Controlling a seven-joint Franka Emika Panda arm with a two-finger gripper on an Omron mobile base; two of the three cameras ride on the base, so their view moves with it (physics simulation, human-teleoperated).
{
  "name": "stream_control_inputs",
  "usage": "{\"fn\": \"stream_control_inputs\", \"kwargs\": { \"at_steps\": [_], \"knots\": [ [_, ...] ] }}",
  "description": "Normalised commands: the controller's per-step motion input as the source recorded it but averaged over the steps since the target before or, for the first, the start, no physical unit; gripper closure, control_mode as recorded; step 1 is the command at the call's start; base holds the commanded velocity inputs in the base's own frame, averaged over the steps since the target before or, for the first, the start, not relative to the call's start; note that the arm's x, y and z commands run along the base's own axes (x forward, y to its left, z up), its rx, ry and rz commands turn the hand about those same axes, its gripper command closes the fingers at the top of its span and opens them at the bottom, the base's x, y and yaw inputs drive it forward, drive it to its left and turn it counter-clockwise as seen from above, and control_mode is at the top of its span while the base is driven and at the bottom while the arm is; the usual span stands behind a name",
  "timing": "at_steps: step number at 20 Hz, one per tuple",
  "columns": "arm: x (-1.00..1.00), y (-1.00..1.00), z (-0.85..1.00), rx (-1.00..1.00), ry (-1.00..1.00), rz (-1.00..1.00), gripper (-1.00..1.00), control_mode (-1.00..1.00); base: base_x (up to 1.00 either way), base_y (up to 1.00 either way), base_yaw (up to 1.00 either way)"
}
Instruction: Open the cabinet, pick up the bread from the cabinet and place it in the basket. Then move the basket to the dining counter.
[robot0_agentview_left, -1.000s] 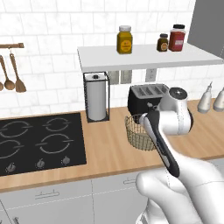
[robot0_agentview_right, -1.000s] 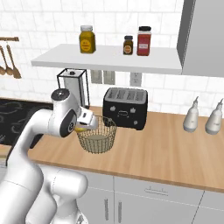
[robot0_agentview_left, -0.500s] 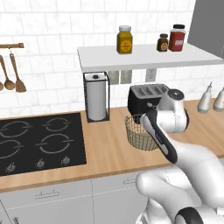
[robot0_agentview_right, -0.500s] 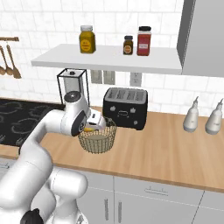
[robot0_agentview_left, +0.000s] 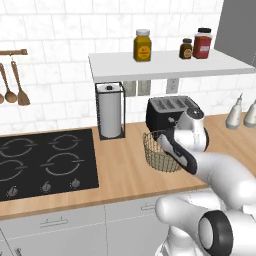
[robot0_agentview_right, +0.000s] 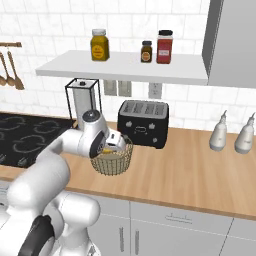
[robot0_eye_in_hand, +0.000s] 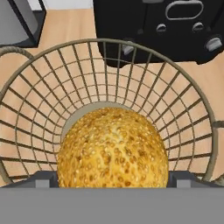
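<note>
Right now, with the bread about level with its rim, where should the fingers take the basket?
Take the basket by its top rim, from above, one finger inside and one outside the thin wire. The bread fills the middle and the toaster stands close behind, so the near rim looks safest.

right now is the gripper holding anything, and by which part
It cannot be told. The bread sits between the gripper's widely spread fingers, about level with the basket's rim, but whether they press its sides or have let go is unclear.
</note>
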Motion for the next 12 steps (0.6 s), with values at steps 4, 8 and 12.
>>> {"fn": "stream_control_inputs", "kwargs": {
  "at_steps": [4, 8, 12],
  "knots": [
    [0.3, -0.02, -0.31, 0.0, 0.01, 0.01, 1.0, -1.0, 0.0, 0.0, 0.0],
    [0.31, 0.0, -0.33, 0.0, 0.02, 0.01, 1.0, -1.0, 0.0, 0.0, 0.0],
    [0.32, 0.0, -0.29, 0.0, 0.02, 0.0, 1.0, -1.0, 0.0, 0.0, 0.0]
  ]
}}
